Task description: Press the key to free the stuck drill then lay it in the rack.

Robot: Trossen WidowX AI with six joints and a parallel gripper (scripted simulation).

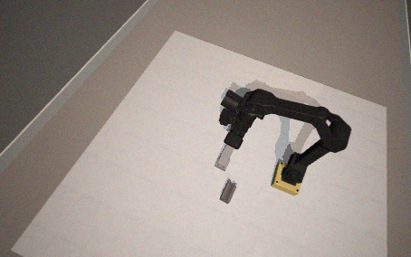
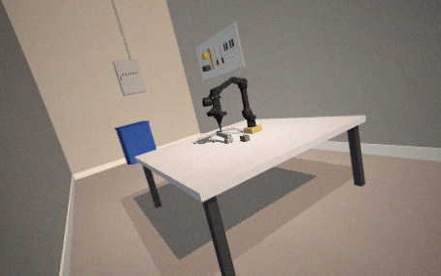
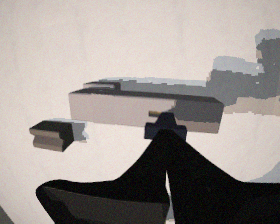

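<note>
A long pale grey block (image 1: 224, 157) (image 3: 106, 108) lies on the table, with a lower step at one end. A small brass-coloured piece (image 3: 153, 113) shows on it, just beyond my fingertips; I cannot tell if it is the key or part of the drill. My gripper (image 2: 220, 130) (image 3: 164, 135) is shut with nothing seen between its fingers. It points down at the block, its tips overlapping the block's side in the wrist view. They hide part of the block, and contact cannot be told. The small grey-brown grooved rack (image 1: 227, 192) (image 2: 245, 138) (image 3: 50, 135) stands apart, empty.
The arm's yellow base (image 1: 287, 186) (image 2: 253, 129) stands on the white table (image 1: 113, 181) (image 2: 287, 146). A blue chair back (image 2: 137, 142) is beyond the table's far left edge. A tool board (image 2: 220, 51) and a grey panel (image 2: 131, 84) hang on the walls.
</note>
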